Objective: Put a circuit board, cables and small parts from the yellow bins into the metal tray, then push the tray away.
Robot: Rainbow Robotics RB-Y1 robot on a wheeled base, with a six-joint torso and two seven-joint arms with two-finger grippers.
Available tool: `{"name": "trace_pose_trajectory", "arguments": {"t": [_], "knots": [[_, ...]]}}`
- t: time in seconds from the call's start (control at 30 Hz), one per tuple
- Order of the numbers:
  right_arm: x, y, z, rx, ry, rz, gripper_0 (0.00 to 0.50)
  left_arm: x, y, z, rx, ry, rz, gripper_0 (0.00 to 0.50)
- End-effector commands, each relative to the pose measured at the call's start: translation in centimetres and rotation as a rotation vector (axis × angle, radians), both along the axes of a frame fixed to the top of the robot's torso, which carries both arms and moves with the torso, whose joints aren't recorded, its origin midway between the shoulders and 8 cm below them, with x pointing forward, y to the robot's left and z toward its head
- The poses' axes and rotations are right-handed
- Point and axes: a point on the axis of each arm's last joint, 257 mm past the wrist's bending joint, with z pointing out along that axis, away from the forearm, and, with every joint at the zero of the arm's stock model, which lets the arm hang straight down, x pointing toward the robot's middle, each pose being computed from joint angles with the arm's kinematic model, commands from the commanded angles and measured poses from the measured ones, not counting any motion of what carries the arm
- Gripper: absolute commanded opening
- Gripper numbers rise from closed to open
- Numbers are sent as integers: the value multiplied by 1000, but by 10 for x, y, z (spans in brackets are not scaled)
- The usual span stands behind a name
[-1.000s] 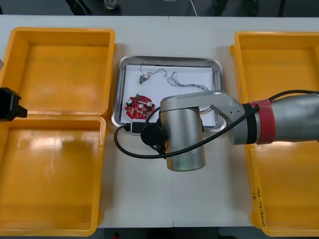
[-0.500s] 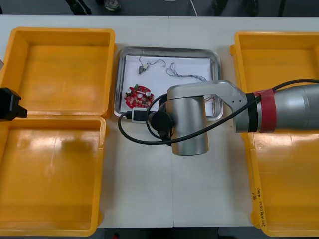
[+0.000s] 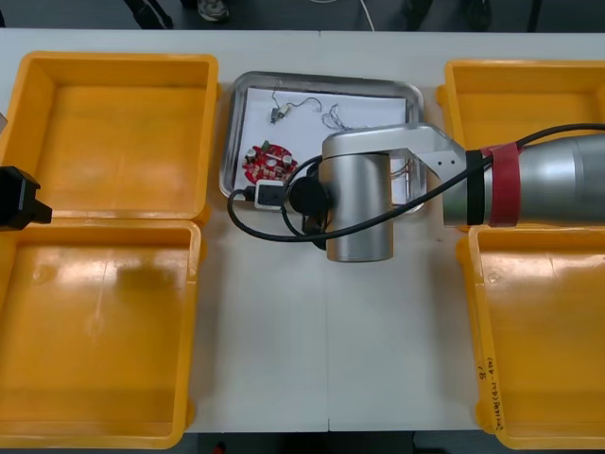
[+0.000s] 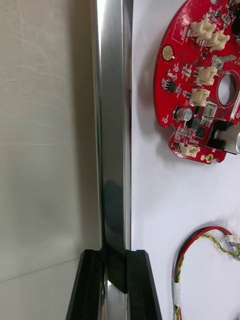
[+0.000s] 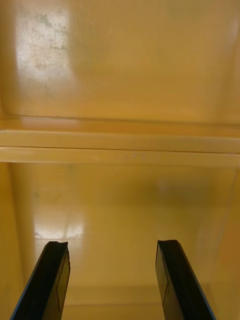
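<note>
Pale smooth table (image 3: 265, 331) carries the shiny metal tray (image 3: 321, 80), its thin rim clamped in the right end effector (image 4: 114, 260) beside a round red circuit board (image 4: 200, 85); the left end effector (image 5: 112, 245) gapes over glossy yellow bins (image 5: 120, 75).

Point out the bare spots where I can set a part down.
Bare table between the yellow bins; both left ones look bare, left gripper open over them. Crowded: metal tray, with circuit board, cables and right gripper clamping its rim.
</note>
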Motion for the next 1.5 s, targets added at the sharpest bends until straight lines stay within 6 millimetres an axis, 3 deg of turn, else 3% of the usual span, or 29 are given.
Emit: {"name": "trace_pose_trajectory", "arguments": {"t": [0.03,1.13,1.37,1.4,1.47,1.5], "knots": [[23,-10,23,-61,-59,38,58,-4,18,16,89,-29,-52,500],[66,-9,44,-36,-136,84,30,-4,18,16,89,-29,-52,500],[67,-8,44,-27,-137,91,31,-4,18,16,89,-29,-52,500],[67,-7,43,-26,-136,91,37,-4,18,16,89,-29,-52,500],[67,-7,43,-26,-136,91,190,-4,18,16,89,-29,-52,500],[67,-7,43,-26,-136,91,232,-4,18,16,89,-29,-52,500]]}}
